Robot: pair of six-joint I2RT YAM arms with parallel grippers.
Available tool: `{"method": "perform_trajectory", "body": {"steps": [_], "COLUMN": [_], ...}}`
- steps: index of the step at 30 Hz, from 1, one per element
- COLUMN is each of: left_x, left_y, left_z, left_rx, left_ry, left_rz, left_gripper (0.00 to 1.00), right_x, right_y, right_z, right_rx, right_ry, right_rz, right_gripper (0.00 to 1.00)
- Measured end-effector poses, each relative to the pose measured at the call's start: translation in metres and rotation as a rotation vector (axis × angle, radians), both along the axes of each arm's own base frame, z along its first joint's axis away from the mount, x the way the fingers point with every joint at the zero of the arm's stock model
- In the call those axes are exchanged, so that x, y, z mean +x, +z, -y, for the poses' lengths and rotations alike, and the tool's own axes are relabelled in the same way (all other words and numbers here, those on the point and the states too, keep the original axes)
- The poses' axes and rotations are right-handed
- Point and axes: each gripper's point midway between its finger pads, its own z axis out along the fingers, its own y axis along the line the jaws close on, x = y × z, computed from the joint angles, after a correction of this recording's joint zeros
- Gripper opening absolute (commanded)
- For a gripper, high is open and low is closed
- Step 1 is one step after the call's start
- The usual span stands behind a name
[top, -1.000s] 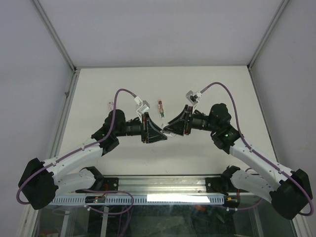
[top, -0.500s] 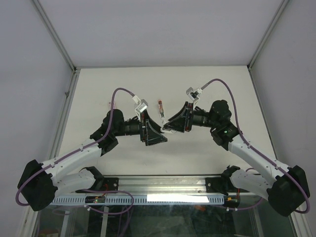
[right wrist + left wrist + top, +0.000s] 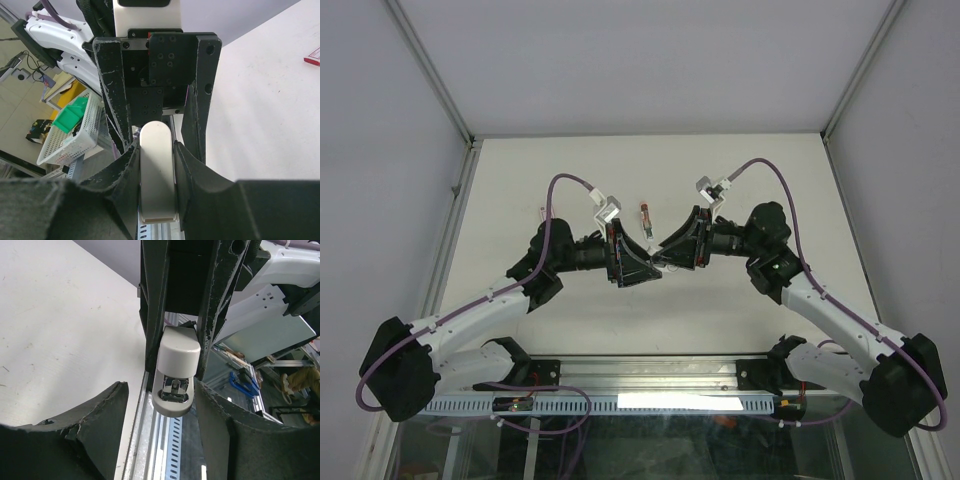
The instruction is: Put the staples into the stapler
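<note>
The stapler [image 3: 157,175] is a cream oblong, and my right gripper [image 3: 156,150] is shut on its sides and holds it above the table. In the left wrist view its metal-mouthed end [image 3: 175,390] points at the camera. My left gripper [image 3: 161,390] is open, its fingers [image 3: 95,415] wide apart on either side of that end and not touching it. From above, the two grippers [image 3: 650,268] [image 3: 662,260] meet nose to nose at the table's middle. The staples [image 3: 644,216], a slim clear piece with a red end, lie on the table just beyond them.
A tiny pale piece [image 3: 542,212] lies on the table [image 3: 760,160] at the far left. A flat white and red corner [image 3: 314,56] shows at the right edge of the right wrist view. The metal rail [image 3: 650,375] runs along the near edge.
The right gripper raised the stapler slightly. The left gripper drew back a little, then came in again around the stapler's end.
</note>
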Motion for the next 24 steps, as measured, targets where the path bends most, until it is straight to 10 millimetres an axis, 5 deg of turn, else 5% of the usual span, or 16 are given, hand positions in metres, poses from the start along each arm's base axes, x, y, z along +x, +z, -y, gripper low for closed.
{"method": "perform_trajectory", "body": {"steps": [6, 13, 21, 24], "left_x": [0.0, -0.001, -0.005, -0.007], "left_y": [0.006, 0.011, 0.012, 0.009], "left_z": [0.001, 0.002, 0.002, 0.001], "left_rx": [-0.023, -0.044, -0.047, -0.039], "left_ry": [0.0, -0.006, -0.035, -0.056], "left_rz": [-0.001, 0.0, 0.006, 0.002], "left_gripper": [0.57, 0.32, 0.01, 0.0], "right_x": [-0.002, -0.001, 0.003, 0.005], "right_y": [-0.001, -0.003, -0.004, -0.005], "right_z": [-0.001, -0.002, -0.002, -0.002], "right_rx": [-0.001, -0.005, -0.008, -0.018], "right_ry": [0.018, 0.019, -0.01, -0.02], "right_rz": [-0.009, -0.018, -0.039, -0.058], "right_gripper": [0.24, 0.25, 0.51, 0.6]}}
